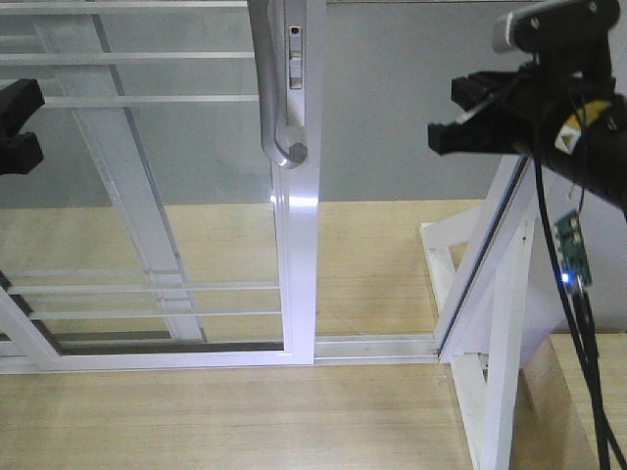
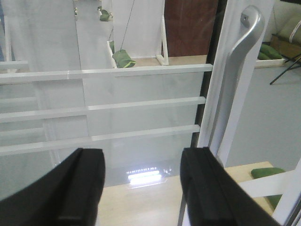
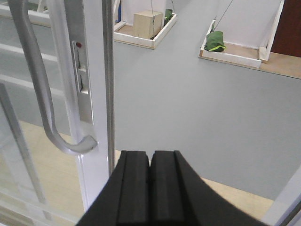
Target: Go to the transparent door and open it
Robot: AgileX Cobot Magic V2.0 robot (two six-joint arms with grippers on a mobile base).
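Observation:
The transparent door (image 1: pixel 147 196) is a glass panel in a glossy white frame with thin white bars. Its curved grey handle (image 1: pixel 272 88) sits on the right stile (image 1: pixel 297 255), beside a small lock slot (image 3: pixel 81 77). A gap lies between that stile and the slanted white post (image 1: pixel 485 264). My left gripper (image 1: pixel 24 125) hangs at the far left in front of the glass; it is open (image 2: pixel 141 188) and holds nothing, with the handle (image 2: pixel 237 70) up to its right. My right gripper (image 1: pixel 438 137) is to the right of the stile, shut (image 3: pixel 150 162) on nothing, with the handle (image 3: pixel 40 89) to its left.
The door stands in a white floor track (image 1: pixel 372 348) on a light wooden platform (image 1: pixel 225 411). A cable and a small circuit board (image 1: pixel 571 257) hang from the right arm. Beyond the glass lie a grey floor, green sandbags (image 2: pixel 123 58) and a cardboard box (image 3: pixel 147 23).

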